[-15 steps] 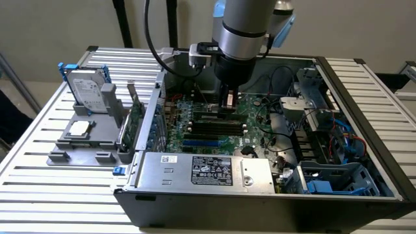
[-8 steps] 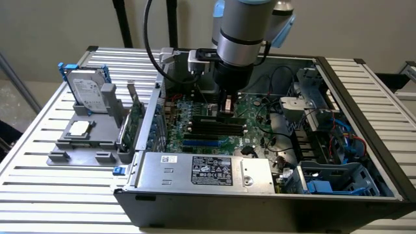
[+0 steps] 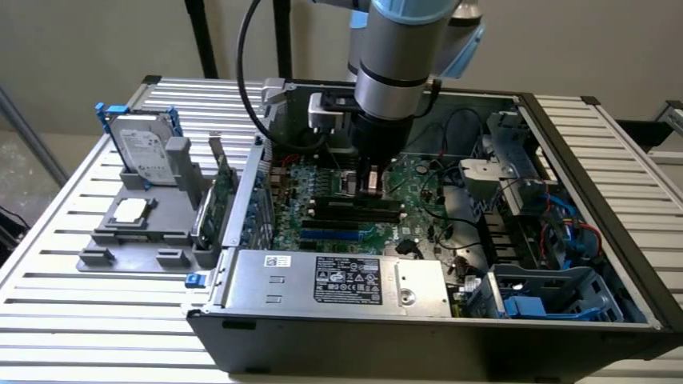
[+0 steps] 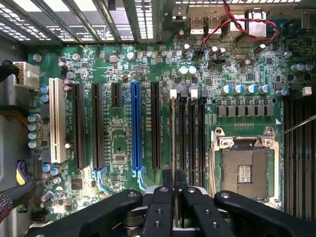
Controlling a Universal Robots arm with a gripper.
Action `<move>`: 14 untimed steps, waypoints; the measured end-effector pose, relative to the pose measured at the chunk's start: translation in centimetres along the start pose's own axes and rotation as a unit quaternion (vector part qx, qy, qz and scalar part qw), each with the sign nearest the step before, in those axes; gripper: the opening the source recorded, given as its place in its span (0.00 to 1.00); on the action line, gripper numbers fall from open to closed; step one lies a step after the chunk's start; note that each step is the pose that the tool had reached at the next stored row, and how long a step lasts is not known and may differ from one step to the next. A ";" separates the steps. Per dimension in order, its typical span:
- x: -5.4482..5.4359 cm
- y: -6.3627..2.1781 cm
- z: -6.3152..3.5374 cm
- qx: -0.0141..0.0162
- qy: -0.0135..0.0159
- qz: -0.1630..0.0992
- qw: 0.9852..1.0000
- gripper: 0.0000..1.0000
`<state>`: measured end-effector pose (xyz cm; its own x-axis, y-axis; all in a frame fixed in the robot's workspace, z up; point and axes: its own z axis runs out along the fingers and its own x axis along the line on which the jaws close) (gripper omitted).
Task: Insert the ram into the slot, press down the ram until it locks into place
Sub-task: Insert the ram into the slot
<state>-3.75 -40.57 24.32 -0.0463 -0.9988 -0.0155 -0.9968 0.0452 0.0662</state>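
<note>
On the exterior view's left, a hard drive (image 3: 144, 148) sits in a grey holder (image 3: 117, 236) on the slatted surface (image 3: 64, 320). In the middle, inside the open PC case (image 3: 427, 336), the hand (image 4: 173, 200) is pinched narrow on the ram (image 4: 173, 133). The ram runs edge-on right along the slot (image 4: 173, 94), the end one of the bank on the blue slot (image 4: 136, 128) side. Can't tell if it's seated. Doing this well probably means keeping the stick dead upright, pushing evenly on both ends, and staying clear of the CPU socket (image 4: 245, 170).
</note>
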 end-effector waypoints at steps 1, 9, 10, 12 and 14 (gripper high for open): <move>0.0 -0.01 0.18 0.000 0.000 0.000 1.000 0.13; -0.2 -0.13 0.75 0.000 0.000 0.000 1.000 0.13; -0.2 -0.16 0.76 0.000 0.000 0.000 1.000 0.13; -0.2 -0.20 0.77 0.000 0.000 0.000 1.000 0.13; -0.2 -0.20 0.80 0.000 0.000 0.000 1.000 0.13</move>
<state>-3.59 -40.40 23.51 -0.0463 -0.9988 -0.0150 -0.9968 0.0452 0.0661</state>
